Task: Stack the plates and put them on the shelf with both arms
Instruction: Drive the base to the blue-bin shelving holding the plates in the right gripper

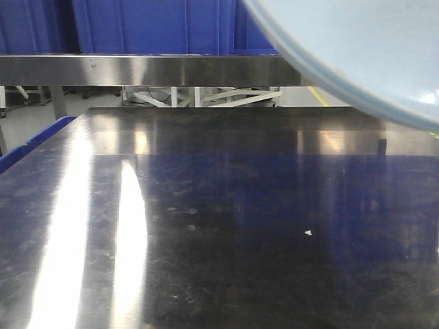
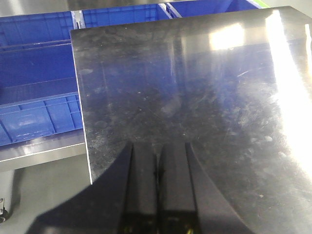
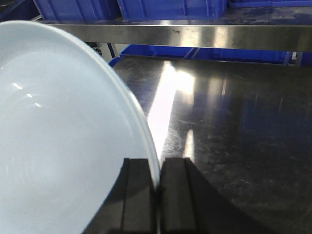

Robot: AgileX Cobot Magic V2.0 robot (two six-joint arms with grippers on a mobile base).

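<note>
A pale bluish-white plate (image 3: 58,136) fills the left of the right wrist view, lifted above the steel table (image 3: 234,136). My right gripper (image 3: 159,165) is shut on its rim, one finger inside the plate and one outside. The same plate (image 1: 363,48) looms large at the top right of the front view, in front of the shelf (image 1: 137,68). My left gripper (image 2: 158,156) is shut with nothing between its fingers, hovering over the table (image 2: 195,87) near its left edge. I can make out only one plate.
A steel shelf (image 3: 195,34) runs across the back of the table, with blue crates (image 1: 151,24) on top of it. More blue crates (image 2: 34,102) stand on a lower level left of the table. Grey floor (image 2: 44,190) lies beyond the table's left edge.
</note>
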